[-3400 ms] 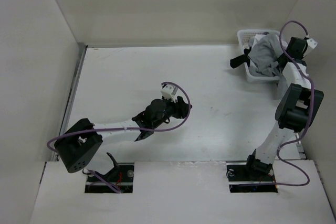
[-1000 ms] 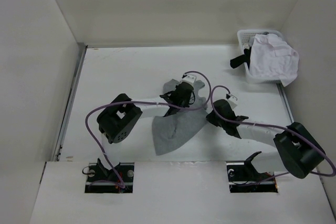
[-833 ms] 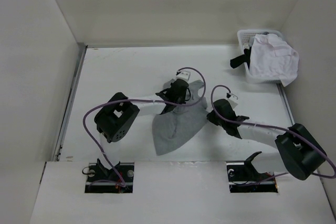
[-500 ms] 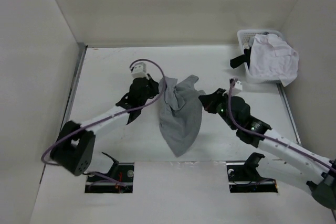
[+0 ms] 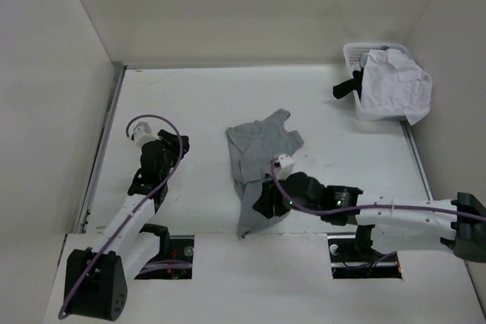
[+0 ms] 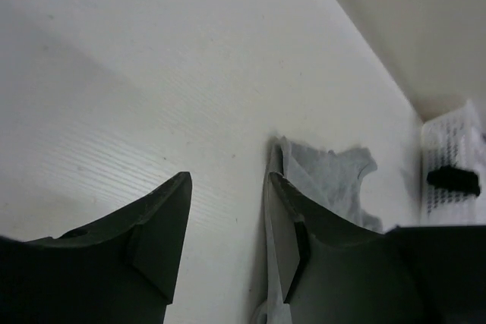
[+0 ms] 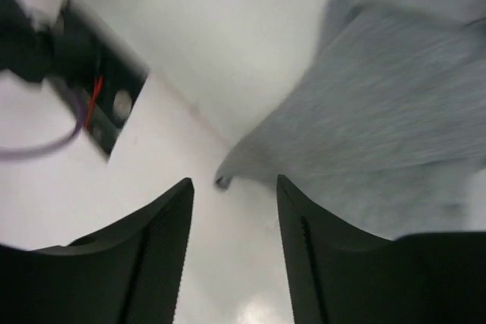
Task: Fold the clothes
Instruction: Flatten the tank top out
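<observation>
Lying rumpled on the white table (image 5: 190, 96), a grey T-shirt (image 5: 260, 149). Left gripper (image 6: 228, 187) sits well aside, jaws parted, empty. Right gripper (image 7: 234, 187) at the shirt's near end, jaws parted, empty.

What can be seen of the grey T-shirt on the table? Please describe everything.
The grey T-shirt is plain light grey, a soft-looking knit with no print. It lies crumpled and unfolded on the white table, near the middle. Its shape is long, wider at the far end and narrowing to a point towards the near edge. The right gripper is over its near part with jaws open and gripping nothing. Whether the gripper touches the cloth cannot be told.
</observation>
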You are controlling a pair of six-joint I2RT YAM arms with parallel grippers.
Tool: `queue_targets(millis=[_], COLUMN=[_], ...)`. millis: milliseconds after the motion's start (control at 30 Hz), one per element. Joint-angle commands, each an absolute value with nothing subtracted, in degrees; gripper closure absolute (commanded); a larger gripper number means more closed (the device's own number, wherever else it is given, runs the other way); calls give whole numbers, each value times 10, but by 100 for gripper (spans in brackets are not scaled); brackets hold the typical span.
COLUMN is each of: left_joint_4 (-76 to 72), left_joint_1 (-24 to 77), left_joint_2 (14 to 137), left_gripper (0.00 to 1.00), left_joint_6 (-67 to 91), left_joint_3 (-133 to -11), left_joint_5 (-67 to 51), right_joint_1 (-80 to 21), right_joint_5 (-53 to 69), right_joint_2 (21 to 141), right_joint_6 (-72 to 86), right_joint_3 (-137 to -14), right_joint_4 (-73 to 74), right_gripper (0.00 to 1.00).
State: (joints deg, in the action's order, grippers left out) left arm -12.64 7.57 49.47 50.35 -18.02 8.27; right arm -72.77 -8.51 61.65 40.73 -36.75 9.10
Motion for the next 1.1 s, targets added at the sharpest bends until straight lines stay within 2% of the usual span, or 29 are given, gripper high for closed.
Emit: queue_targets(millis=[0,33,67,167,200,267,300,333,433,467,667,700,767,900,967,1067], left_joint_4=[-136,-136,-137,-141,-140,-122,-101,-79,-46,-45,-49,-47,-47,-51,-53,-43], left_joint_1=[162,190,230,365,407,466,482,491,489,485,462,461,457,459,464,465], left_joint_2=[552,574,605,704,736,796,817,829,822,810,747,746,746,747,743,739], left_gripper=[55,55,55,61,63,67,68,68,67,66,66,66,66,69,69,69], left_joint_6=[450,434,414,335,304,259,255,267,336,358,461,469,490,527,534,542], left_joint_3=[-264,-280,-302,-372,-395,-441,-457,-466,-448,-433,-350,-345,-331,-311,-307,-299], left_joint_5=[68,79,97,149,165,193,213,236,253,244,178,164,125,78,73,69], right_joint_1=[-603,-550,-496,-350,-317,-270,-249,-242,-218,-214,-208,-208,-208,-208,-208,-208], right_joint_5=[-134,-137,-139,-135,-129,-109,-98,-93,-79,-82,-53,-53,-47,-57,-62,-67], right_joint_2=[550,548,559,629,659,713,748,771,847,866,929,938,950,970,982,997], right_joint_6=[376,378,380,414,420,419,418,417,420,421,443,446,452,455,455,454], right_joint_3=[-361,-350,-341,-331,-336,-349,-359,-366,-394,-400,-420,-424,-436,-461,-476,-493], right_joint_4=[43,27,12,-17,-27,-51,-68,-77,-91,-99,-144,-147,-144,-142,-139,-142], right_gripper=[45,46,51,84,89,91,88,82,50,46,42,44,54,82,89,94])
